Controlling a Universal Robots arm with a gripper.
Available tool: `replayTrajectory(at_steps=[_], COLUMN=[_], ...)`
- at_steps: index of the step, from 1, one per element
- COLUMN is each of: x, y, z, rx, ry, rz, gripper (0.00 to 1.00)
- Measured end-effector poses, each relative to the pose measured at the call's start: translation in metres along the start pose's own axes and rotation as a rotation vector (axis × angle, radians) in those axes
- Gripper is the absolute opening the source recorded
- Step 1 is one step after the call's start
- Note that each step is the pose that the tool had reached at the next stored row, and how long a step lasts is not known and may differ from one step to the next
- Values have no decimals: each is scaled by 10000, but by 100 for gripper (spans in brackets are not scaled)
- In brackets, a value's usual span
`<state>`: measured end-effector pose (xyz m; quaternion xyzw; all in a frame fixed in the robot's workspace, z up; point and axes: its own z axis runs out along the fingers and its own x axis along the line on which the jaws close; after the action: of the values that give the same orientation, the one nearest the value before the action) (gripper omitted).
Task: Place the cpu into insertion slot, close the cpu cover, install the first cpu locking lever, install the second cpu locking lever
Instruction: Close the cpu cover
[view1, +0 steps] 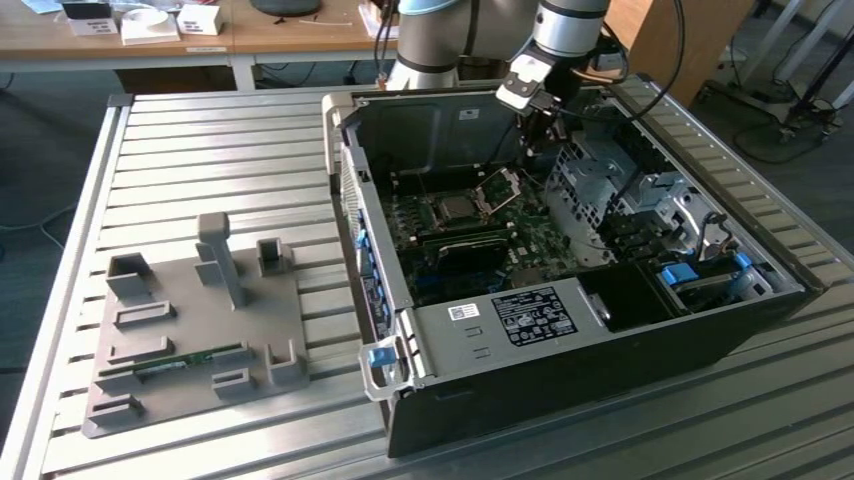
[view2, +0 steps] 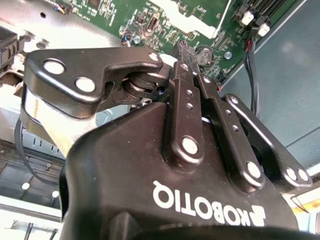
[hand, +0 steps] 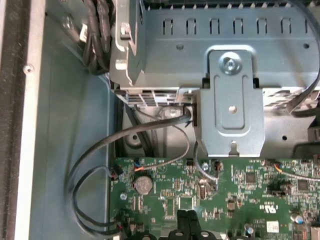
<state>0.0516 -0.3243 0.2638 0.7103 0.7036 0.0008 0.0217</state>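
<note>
In the exterior view the cpu (view1: 455, 207) lies in the slot (view1: 430, 212). The cover (view1: 501, 185) stands raised beside it, and the gripper (view1: 539, 128) hangs near the cover. In the second wrist view its 2 fingers (view2: 186, 95) are pressed together, with nothing seen between them. In the first wrist view the fingertips (hand: 184, 222) sit over the board (hand: 240, 200). Step 2 seems in hand, and it calls for pushing the cover down over the cpu.

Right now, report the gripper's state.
Gripper: shut, with nothing visible held in it.
</note>
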Motion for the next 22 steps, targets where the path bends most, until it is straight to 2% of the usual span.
replayTrajectory(at_steps=[1, 2, 5, 6, 8, 22], x=[0, 0, 0, 0, 0, 0], y=[5, 7, 7, 8, 11, 50], z=[2, 2, 2, 3, 4, 19], rx=[146, 252, 259, 260, 273, 274], ry=[-2, -3, -2, 27, 163, 169], rz=[-5, -7, -7, -7, -5, -4], gripper=[10, 10, 10, 10, 10, 10])
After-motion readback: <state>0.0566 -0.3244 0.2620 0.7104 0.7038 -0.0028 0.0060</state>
